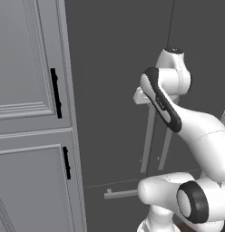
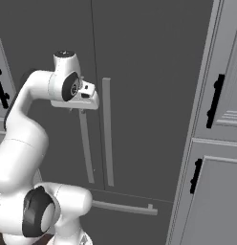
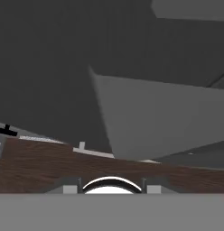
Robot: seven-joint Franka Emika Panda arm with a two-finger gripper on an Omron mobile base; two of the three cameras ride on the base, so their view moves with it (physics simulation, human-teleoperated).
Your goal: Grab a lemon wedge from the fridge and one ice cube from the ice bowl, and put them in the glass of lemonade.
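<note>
Close ahead of the gripper point(image 2: 84, 106) stood the fridge point(image 1: 119, 90), doors shut, its left bar handle point(image 2: 85, 148) at my fingers, whose grip I couldn't judge; everything remained to do.

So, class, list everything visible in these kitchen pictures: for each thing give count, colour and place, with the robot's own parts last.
fridge: one, dark grey, doors shut, straight ahead.
bar handles: two upright, silver, at the door seam; a third horizontal one lower down.
cabinets: grey panelled, either side of the fridge, black handles.
floor: brown wood, in the hand view.
arm: one, white with dark joints.
end effector: one, at the left upright handle's top; opening unclear.
</note>
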